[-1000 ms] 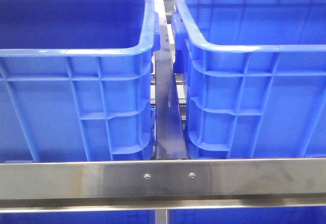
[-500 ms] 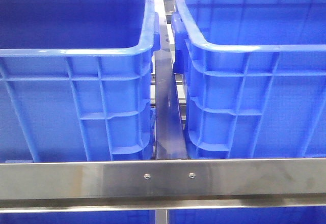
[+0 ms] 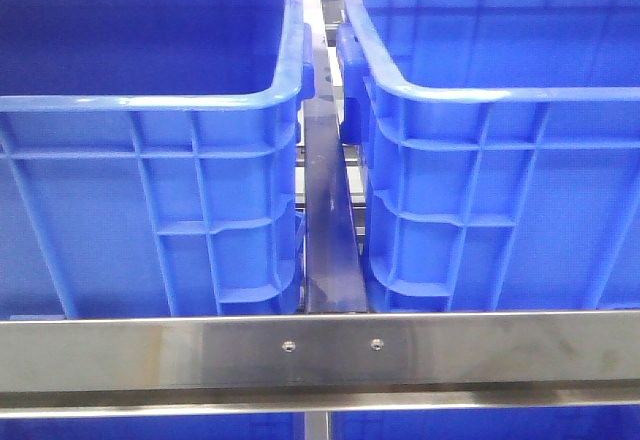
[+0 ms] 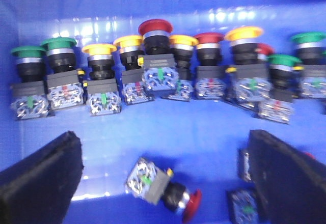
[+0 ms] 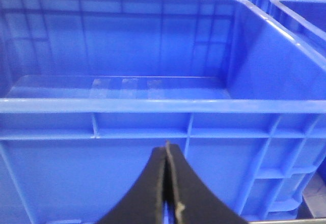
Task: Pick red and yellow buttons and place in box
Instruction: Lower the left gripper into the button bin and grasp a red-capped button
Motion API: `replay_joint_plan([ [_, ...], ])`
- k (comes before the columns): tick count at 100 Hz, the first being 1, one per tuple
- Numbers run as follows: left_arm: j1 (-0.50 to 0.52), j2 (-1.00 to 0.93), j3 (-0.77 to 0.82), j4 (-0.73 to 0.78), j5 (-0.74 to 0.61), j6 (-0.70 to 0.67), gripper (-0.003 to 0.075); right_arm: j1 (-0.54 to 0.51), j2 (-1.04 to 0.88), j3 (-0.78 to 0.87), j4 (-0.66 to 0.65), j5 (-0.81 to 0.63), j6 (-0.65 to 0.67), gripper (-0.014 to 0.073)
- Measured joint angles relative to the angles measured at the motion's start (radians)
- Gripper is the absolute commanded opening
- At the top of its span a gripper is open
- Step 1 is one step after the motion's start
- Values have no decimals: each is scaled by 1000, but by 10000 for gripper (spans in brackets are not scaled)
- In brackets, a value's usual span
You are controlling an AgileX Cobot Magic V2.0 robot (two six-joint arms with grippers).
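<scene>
In the left wrist view my left gripper [image 4: 163, 155] is open inside a blue crate, its black fingers [image 4: 41, 180] wide apart. Between them a red-capped push button [image 4: 163, 186] lies on its side on the crate floor [image 4: 204, 127]. Beyond it lies a row of push buttons along the wall: yellow caps [image 4: 99, 48] [image 4: 243, 32], red caps [image 4: 155, 27] [image 4: 209, 37] and green caps [image 4: 28, 51]. In the right wrist view my right gripper [image 5: 167, 155] is shut and empty, outside the near wall of an empty blue crate [image 5: 153, 107]. Neither gripper shows in the front view.
The front view shows two tall blue crates, left [image 3: 150, 100] and right [image 3: 500, 90], with a narrow metal gap [image 3: 328, 230] between them and a steel rail [image 3: 320, 345] across the front. Another contact block [image 4: 243, 208] lies by the left gripper's right finger.
</scene>
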State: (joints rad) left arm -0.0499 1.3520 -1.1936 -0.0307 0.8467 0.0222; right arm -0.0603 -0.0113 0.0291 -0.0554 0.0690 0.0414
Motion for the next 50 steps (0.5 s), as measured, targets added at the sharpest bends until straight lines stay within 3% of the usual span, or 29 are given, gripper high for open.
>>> replay_joint_plan([
  [50,-2,334,-191,-4,34,0,619,0,0,0,0,0,0,-68],
])
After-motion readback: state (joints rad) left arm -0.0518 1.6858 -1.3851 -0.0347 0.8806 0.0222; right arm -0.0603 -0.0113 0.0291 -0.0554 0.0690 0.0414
